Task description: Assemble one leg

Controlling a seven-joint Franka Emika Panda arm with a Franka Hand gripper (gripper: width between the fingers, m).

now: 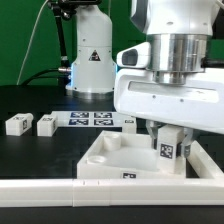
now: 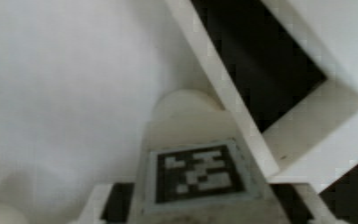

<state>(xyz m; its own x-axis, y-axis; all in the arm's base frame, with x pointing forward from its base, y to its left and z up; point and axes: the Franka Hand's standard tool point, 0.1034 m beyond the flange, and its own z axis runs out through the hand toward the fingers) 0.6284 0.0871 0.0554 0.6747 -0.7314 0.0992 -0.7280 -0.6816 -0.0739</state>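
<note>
My gripper [image 1: 168, 138] is shut on a leg [image 1: 168, 150], a small white block with a black-and-white tag, and holds it upright over the right part of the large white tray-like piece [image 1: 110, 165]. In the wrist view the leg [image 2: 197, 150] stands between my fingers [image 2: 126, 205] above the tray's white floor, close to its raised rim [image 2: 282, 95]. I cannot tell whether the leg's far end touches the tray. Two loose legs [image 1: 17, 124] [image 1: 46, 123] lie on the black table at the exterior view's left.
The marker board [image 1: 90, 118] lies behind the tray, with another small tagged block [image 1: 128, 121] at its right end. A white rail [image 1: 40, 190] runs along the front edge. The arm's base [image 1: 92, 60] stands at the back.
</note>
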